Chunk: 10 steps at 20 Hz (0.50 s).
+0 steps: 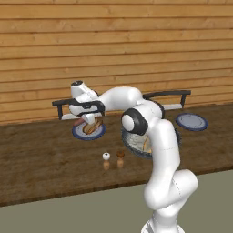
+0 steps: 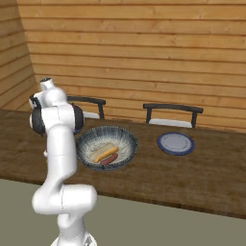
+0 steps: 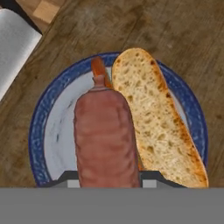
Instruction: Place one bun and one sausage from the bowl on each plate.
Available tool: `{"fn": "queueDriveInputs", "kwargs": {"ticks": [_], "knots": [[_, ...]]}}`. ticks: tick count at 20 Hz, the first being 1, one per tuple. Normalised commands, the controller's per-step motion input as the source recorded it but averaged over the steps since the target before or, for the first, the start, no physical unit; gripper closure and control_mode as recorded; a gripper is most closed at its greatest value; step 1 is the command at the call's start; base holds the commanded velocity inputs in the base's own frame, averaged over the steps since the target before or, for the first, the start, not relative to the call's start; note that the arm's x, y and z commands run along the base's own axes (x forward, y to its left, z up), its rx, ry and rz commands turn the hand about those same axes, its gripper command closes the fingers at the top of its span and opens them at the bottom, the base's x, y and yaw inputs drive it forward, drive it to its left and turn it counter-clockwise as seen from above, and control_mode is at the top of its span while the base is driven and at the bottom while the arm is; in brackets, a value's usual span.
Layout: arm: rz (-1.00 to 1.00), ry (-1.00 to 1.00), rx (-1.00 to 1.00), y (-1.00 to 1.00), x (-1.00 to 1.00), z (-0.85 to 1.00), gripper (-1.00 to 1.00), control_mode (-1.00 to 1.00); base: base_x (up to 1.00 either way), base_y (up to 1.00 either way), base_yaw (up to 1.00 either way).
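A wall of horizontal wooden planks fills the upper half of both base views, and below it a dark wooden table [image 1: 41, 150] runs across the frame. Two dark chairs [image 2: 173, 111] stand behind the table against the wall.

In the left base view, the white arm reaches from the lower right up and over to the left of centre, where the gripper [image 1: 88, 119] hangs just over the left plate [image 1: 78, 132]. In the hand view, this plate's blue rim rings the middle of the frame. A bun [image 3: 157, 118] lies on it toward the right, its cut crumb face up. The gripper is clenched on a sausage [image 3: 106, 138], a thick reddish-brown piece that rises from between the finger tips at the bottom centre and sits alongside the bun, over the plate. Whether the sausage touches the plate cannot be told.

The bowl [image 2: 106, 148] sits in the centre of the right base view, and inside it lie a second bun [image 2: 104, 152] and a second sausage [image 2: 109, 160], side by side. The other plate [image 2: 176, 143] lies to the right of the bowl, apart from it. In the left base view, two small shakers [image 1: 113, 160] stand together near the table's front edge, below centre.
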Motion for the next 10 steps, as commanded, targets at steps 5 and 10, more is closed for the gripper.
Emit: {"fn": "queueDriveInputs", "kwargs": {"ticks": [5, 10], "knots": [[0.00, 0.00, 0.01, -0.27, -0.12, -0.02, 1.00, -1.00, 0.00, 0.00, 0.00], [0.01, 0.00, 0.00, 0.01, 0.06, -0.09, -1.00, -1.00, 0.00, 0.00, 0.00]]}}
